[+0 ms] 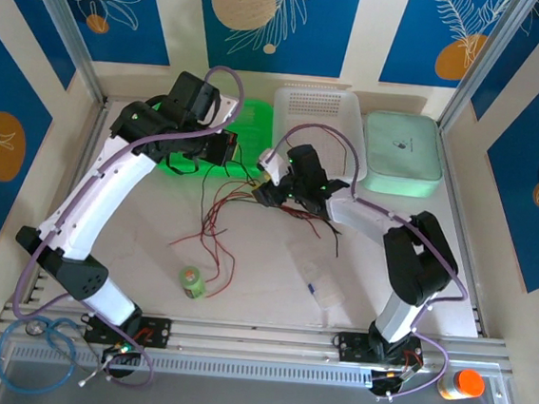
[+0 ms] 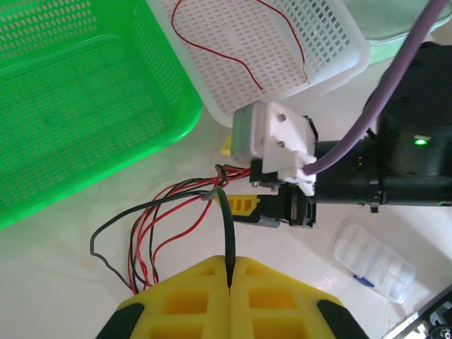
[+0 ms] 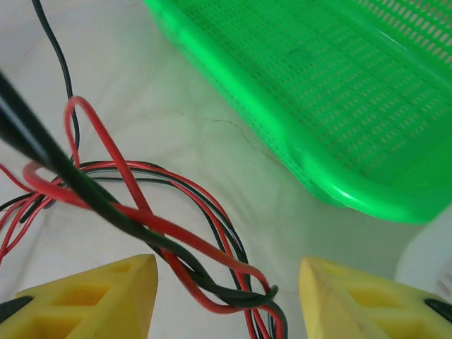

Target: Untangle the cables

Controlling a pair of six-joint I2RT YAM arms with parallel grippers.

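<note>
Now, the left claw (image 2: 229, 272) is seen clenched, its yellow fingers pressed together on a black cable (image 2: 227, 226) that is run up from the fingertips and bent off to the left. The cables (image 1: 219, 214) are spread as a red-and-black tangle on the white table (image 1: 260, 299), in the middle, between the two arms and just in front of the green basket (image 1: 251, 124). The right claw (image 3: 224, 289) is shown released: its yellow fingers are parted, and a twisted knot of red and black strands is lying in the gap between them, with no pad seen pressing on it. From the left wrist, one loose red strand (image 2: 212, 49) is seen lying in the white basket (image 2: 335, 42), apart from the rest. The white basket is set just beside the green one, and a mint-green box (image 1: 403, 153) is placed to its right. A clear compartment case (image 1: 315, 275) and a small green bottle (image 1: 192, 281) are set on the table nearer the arm bases, the bottle just beside the trailing red ends.
</note>
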